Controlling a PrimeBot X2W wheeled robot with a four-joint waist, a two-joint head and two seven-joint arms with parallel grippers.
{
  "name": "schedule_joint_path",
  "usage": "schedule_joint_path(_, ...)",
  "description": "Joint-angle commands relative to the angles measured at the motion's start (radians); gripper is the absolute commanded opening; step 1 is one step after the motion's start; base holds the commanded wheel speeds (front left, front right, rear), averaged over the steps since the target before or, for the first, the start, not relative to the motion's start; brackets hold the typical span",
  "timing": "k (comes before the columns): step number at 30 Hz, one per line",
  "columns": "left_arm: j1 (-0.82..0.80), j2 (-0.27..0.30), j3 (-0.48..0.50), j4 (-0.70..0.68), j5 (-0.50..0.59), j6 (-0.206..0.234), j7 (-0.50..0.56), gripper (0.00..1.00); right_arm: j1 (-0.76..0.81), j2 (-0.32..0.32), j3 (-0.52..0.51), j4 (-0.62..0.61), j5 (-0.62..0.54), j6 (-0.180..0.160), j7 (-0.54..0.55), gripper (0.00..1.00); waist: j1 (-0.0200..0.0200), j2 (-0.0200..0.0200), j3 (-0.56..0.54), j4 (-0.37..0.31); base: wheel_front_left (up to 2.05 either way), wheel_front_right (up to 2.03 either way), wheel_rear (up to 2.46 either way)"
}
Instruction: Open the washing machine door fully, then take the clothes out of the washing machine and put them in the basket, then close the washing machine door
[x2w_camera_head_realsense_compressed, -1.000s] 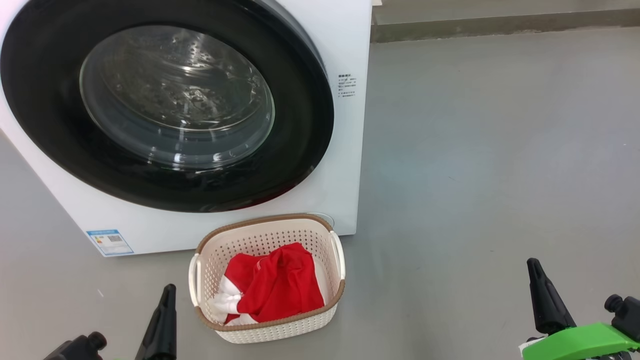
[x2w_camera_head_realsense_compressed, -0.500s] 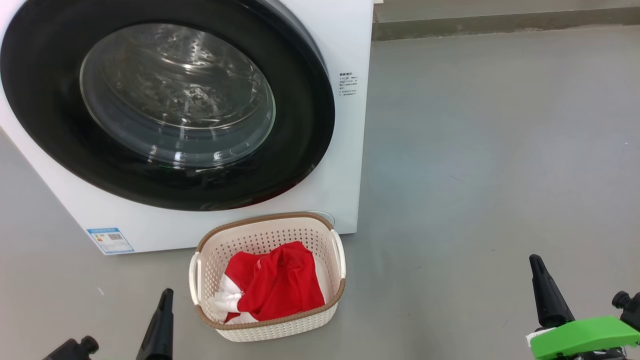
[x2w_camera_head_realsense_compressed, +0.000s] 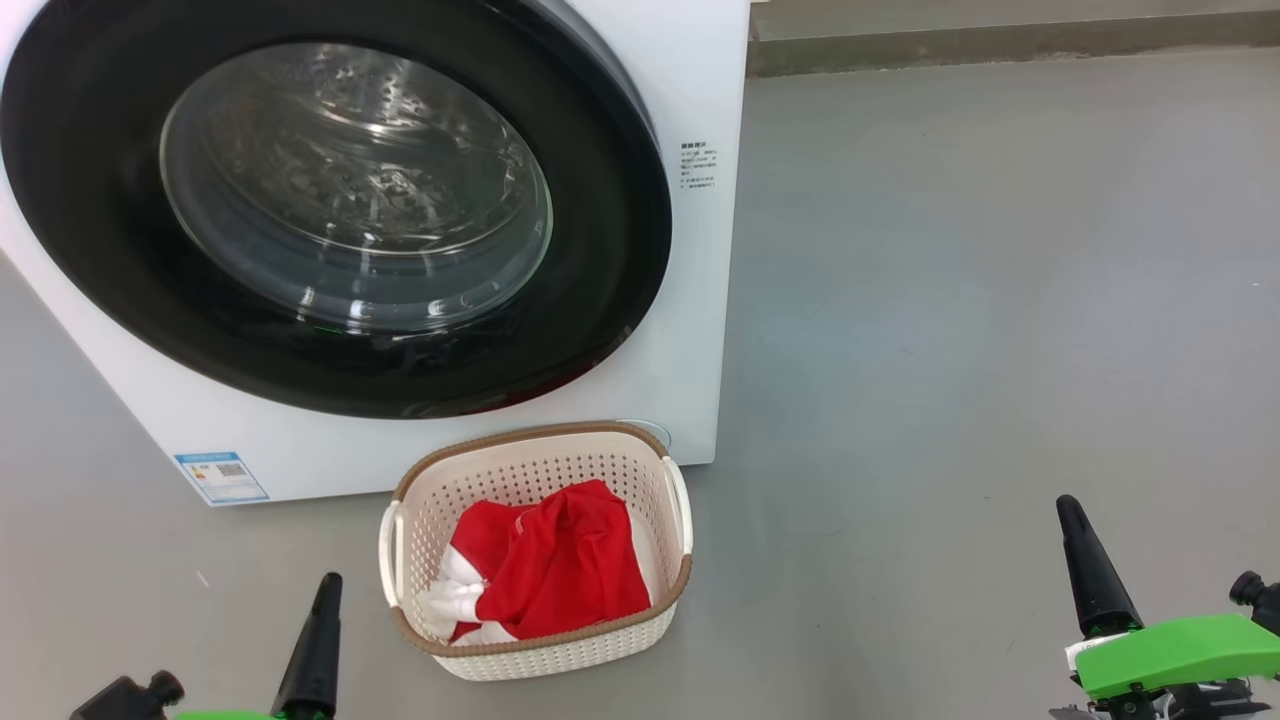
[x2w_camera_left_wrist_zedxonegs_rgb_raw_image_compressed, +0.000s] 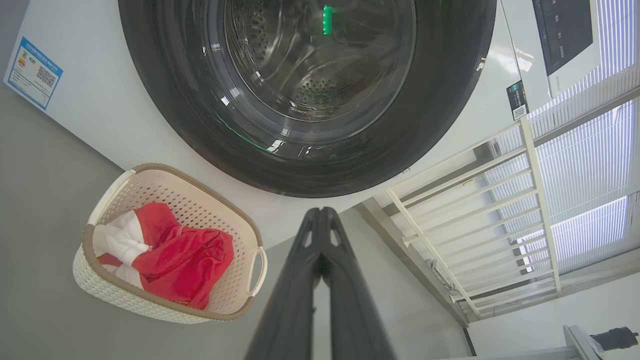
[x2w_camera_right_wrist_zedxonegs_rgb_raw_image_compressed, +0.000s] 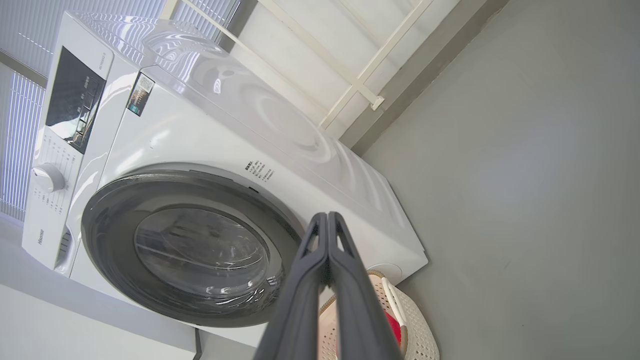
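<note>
Door shut flush on washer, facing robot. Basket on floor just before it, handles left and right, long axis unclear, red clothes inside. Right wrist view adds control panel, knob. Left fingers and right fingers low, flanking basket, pressed together, empty, pointing toward washer.

Looking into a laundry corner, perhaps of a test room rather than a home: facing a white front-loading washing machine on bare grey floor, with a plastic basket of red clothes before it and a white railing and slatted blinds behind
</note>
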Motion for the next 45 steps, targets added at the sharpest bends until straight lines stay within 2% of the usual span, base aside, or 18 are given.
schedule_joint_path(1,-0.050,0.008,0.027,-0.019,-0.028,-0.015,0.005,0.00,-0.048,-0.017,0.011,-0.022,0.025,-0.002,0.007,0.00,-0.0001,0.0000,0.000,0.000,0.00,0.00,0.00)
schedule_joint_path(45,-0.099,0.012,0.081,0.044,-0.530,-0.039,0.132,0.00,-0.117,-0.026,0.003,0.029,0.533,-0.004,0.140,0.00,-0.0001,0.0000,0.014,0.007,0.00,0.00,0.00)
